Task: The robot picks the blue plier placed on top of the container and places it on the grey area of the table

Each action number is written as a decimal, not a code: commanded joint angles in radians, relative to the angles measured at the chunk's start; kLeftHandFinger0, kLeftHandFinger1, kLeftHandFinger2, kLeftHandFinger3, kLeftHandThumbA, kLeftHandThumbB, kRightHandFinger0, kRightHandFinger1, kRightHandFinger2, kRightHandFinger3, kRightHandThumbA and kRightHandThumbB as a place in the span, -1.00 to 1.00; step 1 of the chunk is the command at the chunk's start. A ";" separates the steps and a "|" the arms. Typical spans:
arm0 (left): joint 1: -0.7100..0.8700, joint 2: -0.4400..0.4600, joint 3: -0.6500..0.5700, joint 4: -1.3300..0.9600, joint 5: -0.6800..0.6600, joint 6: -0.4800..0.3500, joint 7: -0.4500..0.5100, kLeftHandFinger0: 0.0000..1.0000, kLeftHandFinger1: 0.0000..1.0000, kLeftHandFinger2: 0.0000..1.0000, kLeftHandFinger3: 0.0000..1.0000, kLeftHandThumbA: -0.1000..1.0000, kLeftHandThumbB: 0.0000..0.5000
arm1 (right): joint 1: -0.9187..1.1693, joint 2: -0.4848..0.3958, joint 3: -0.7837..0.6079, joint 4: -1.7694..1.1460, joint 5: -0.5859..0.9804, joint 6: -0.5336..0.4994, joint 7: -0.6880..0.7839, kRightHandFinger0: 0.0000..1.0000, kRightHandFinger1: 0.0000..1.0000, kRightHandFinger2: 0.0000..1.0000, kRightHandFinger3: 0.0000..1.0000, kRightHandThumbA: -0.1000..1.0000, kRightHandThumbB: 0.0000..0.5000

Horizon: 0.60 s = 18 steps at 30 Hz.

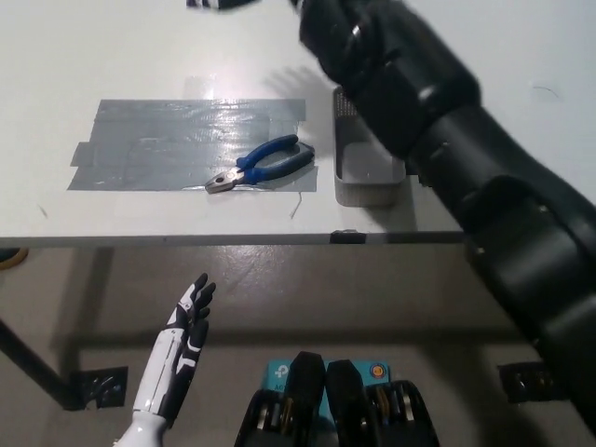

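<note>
Below the table edge, nearest the camera, the white left hand [177,358] is hanging idle over the floor, its fingers spread apart and holding nothing.

Beyond it the white table [140,47] is stretching away, and on its near part the grey area [158,144] of tape is lying. The blue plier [261,164] is resting on the right end of that grey patch, touching nothing else. Its long axis is running on a slant, the metal nose pointing toward the near left and the blue handles toward the far right. Just beside the handles, to the right, the container [358,182] is standing with the black arm crossing over its far right part.

Farther off, the black right arm [438,121] is reaching up across the picture, and the right hand [222,4] is showing only as a dark scrap at the top edge, well apart from the plier; whether it is open or closed I cannot tell. The plier is lying nearer to the robot than that hand.

Judging by where the tool lies, the placing looks done, so the arm probably only needs drawing home.
</note>
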<state>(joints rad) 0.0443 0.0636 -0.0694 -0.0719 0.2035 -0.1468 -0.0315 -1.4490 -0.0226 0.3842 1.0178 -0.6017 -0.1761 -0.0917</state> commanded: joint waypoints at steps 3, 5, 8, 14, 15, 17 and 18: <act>-0.045 -0.005 0.017 -0.006 -0.016 -0.048 0.026 1.00 1.00 1.00 1.00 1.00 -0.83 | 0.203 -0.234 -0.139 -0.806 0.189 0.076 0.235 1.00 1.00 1.00 1.00 1.00 0.39; -0.058 -0.004 0.022 -0.008 -0.013 -0.041 0.029 1.00 1.00 1.00 1.00 1.00 -0.77 | 0.299 -0.293 -0.183 -1.041 0.255 0.159 0.302 1.00 1.00 1.00 1.00 1.00 0.36; -0.085 0.001 0.017 -0.007 0.002 -0.020 0.023 1.00 1.00 1.00 1.00 1.00 -0.44 | 0.474 -0.400 -0.256 -1.383 0.345 0.255 0.351 1.00 1.00 1.00 1.00 1.00 0.36; -0.185 0.014 0.021 0.015 -0.030 -0.001 -0.002 1.00 1.00 1.00 1.00 1.00 -0.40 | 0.782 -0.567 -0.409 -1.712 0.504 0.251 0.283 1.00 1.00 1.00 1.00 1.00 0.26; -0.196 0.014 0.022 0.018 -0.031 0.001 -0.003 1.00 1.00 1.00 1.00 1.00 -0.40 | 0.821 -0.583 -0.435 -1.734 0.523 0.249 0.267 1.00 1.00 1.00 1.00 1.00 0.26; -0.240 0.014 0.025 0.045 -0.032 -0.003 0.002 1.00 1.00 1.00 1.00 1.00 -0.38 | 0.895 -0.619 -0.501 -1.762 0.581 0.230 0.223 1.00 1.00 1.00 1.00 1.00 0.23; -0.250 0.013 0.025 0.050 -0.032 -0.001 0.002 1.00 1.00 1.00 1.00 1.00 -0.39 | 0.918 -0.628 -0.523 -1.777 0.588 0.241 0.211 1.00 1.00 1.00 1.00 1.00 0.26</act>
<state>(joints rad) -0.0050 0.0638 -0.0661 -0.0357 0.2042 -0.1341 -0.0316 -0.8072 -0.2544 0.2709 0.3699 -0.5271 -0.1144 -0.0024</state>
